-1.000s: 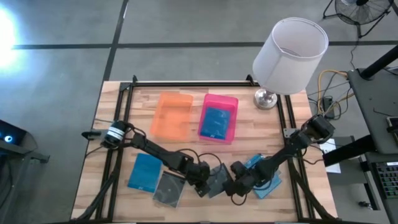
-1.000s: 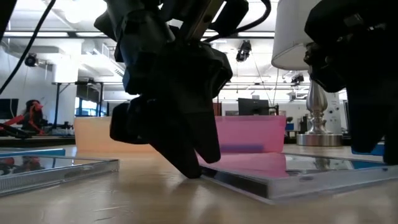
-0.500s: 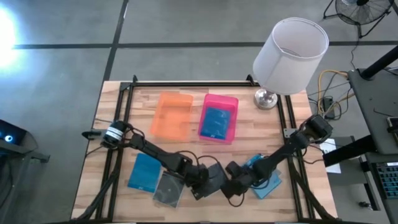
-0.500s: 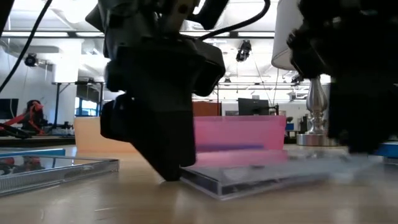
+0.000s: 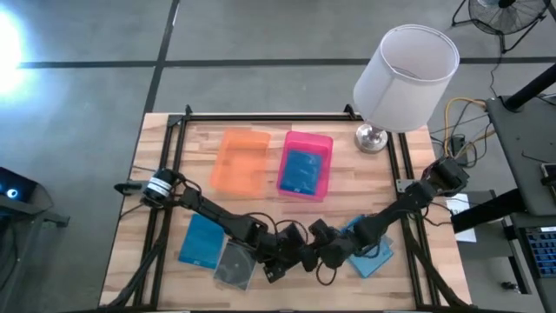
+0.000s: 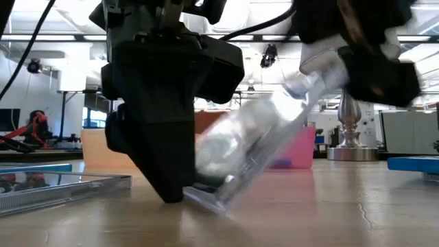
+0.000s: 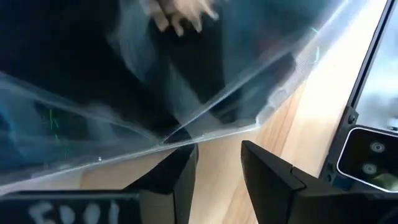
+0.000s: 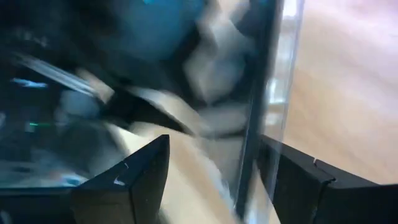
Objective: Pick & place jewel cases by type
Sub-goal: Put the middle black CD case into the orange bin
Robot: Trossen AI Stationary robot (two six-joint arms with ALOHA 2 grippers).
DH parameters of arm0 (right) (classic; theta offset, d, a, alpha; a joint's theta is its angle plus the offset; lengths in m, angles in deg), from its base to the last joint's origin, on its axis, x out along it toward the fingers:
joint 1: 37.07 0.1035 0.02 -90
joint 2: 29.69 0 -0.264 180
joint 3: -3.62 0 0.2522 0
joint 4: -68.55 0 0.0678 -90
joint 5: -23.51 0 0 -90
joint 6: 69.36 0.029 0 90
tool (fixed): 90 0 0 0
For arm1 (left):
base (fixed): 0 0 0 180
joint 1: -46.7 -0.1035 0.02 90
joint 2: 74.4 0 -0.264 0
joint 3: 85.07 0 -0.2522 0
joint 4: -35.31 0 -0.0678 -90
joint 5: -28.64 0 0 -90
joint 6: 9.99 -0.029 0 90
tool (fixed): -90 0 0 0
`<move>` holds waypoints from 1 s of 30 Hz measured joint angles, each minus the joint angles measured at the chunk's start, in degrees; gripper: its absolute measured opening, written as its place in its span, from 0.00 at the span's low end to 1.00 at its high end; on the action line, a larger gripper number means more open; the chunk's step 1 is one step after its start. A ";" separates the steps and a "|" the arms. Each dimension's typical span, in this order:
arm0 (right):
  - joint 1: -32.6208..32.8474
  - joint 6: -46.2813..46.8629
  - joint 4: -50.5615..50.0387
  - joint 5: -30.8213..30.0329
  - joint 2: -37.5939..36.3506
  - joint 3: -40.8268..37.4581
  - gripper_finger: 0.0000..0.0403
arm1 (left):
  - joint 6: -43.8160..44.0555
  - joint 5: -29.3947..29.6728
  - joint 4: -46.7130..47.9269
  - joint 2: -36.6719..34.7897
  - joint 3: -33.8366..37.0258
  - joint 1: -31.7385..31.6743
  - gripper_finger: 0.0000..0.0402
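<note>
A clear, dark-backed jewel case point(image 6: 260, 137) stands tilted near the table's front middle point(image 5: 295, 245). Its lower edge is on the wood and its upper end is up at my right gripper point(image 6: 343, 62). My left gripper point(image 6: 171, 192) stands open, slanting down, with its fingertips at the table beside that lower edge. In the left wrist view the case's corner point(image 7: 249, 124) lies just ahead of the gap of my left gripper point(image 7: 217, 152). My right gripper point(image 8: 214, 155) is open, with the case's raised edge in its gap. My left gripper meets the case's lower edge point(image 6: 202, 195) with a fingertip point(image 6: 171, 195), coming slanting down from the table's left. That edge rests on the table against the finger; nothing is pinched. My right gripper has the case's raised edge point(image 8: 261, 112) standing between its spread fingers, close to one finger point(image 8: 298, 180). It comes slanting down from the table's right. Blur hides which finger bears the case. The case leans steeply, its upper end at the fingers.
A blue case point(image 5: 201, 239) and a dark case point(image 5: 234, 263) lie front left, and another blue case point(image 5: 373, 258) lies under my right arm. At the back stand an orange tray point(image 5: 243, 161), a pink tray point(image 5: 306, 139) holding a blue case point(image 5: 301, 169), and a lamp point(image 5: 404, 69).
My right gripper has risen and tipped, moving toward the table's left. The case, flat on the table before, has tilted up steeply at its right end. Its left edge has stayed on the wood at my left gripper, which has kept its place.
</note>
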 joint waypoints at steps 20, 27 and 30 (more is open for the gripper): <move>-0.50 5.48 -1.26 -1.64 1.01 0.18 0.55 | -2.96 8.16 -0.18 -1.33 0.65 1.73 0.29; -0.42 9.87 -0.58 -5.96 1.12 0.20 0.46 | -3.31 8.42 -1.01 -1.61 1.30 1.44 0.29; -0.70 12.19 1.71 -9.76 3.00 0.20 0.40 | -3.33 8.92 -1.39 -3.08 3.17 1.34 0.29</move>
